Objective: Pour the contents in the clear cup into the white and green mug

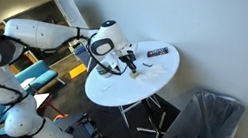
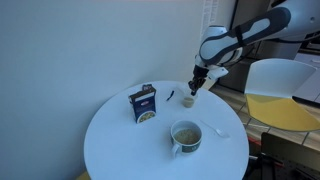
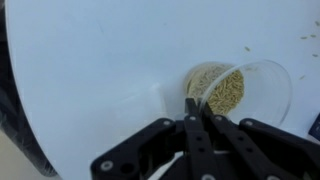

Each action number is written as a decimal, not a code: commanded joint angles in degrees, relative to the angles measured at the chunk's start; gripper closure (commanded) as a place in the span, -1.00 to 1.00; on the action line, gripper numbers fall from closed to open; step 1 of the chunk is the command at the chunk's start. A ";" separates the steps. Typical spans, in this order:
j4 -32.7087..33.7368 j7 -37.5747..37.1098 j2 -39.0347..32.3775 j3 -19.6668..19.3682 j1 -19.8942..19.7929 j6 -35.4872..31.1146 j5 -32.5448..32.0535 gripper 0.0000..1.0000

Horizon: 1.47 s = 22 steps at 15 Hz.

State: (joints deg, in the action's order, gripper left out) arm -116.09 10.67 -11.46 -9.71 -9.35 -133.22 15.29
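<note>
Clear cup [image 3: 240, 90] holds grains [image 3: 218, 90]; mug [image 2: 186, 136] upright.

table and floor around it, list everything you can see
round table: one, white, centre
clear cup: one, holds tan pellets, near the middle of the table
white and green mug: one, on the table, apart from the cup
box: one, blue, standing mid-table
flat dark bar: one, black, by the table edge
bin: one, grey, lined, on the floor beside the table
chair: one, yellow and white, beside the table
arm: one, white, reaching over the table
gripper: one, black, shut on the clear cup's rim
</note>
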 commanded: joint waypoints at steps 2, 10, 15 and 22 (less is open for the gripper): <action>-0.10 0.20 2.14 1.82 -0.21 0.17 -1.12 0.98; -0.53 10.08 13.92 4.16 1.62 11.56 -4.55 0.98; 1.13 17.87 17.69 5.61 5.46 22.76 -5.97 0.98; 0.68 17.37 17.33 6.51 7.87 21.78 -9.57 0.90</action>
State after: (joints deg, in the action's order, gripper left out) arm -115.53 28.08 5.89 -2.94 -1.75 -111.57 5.75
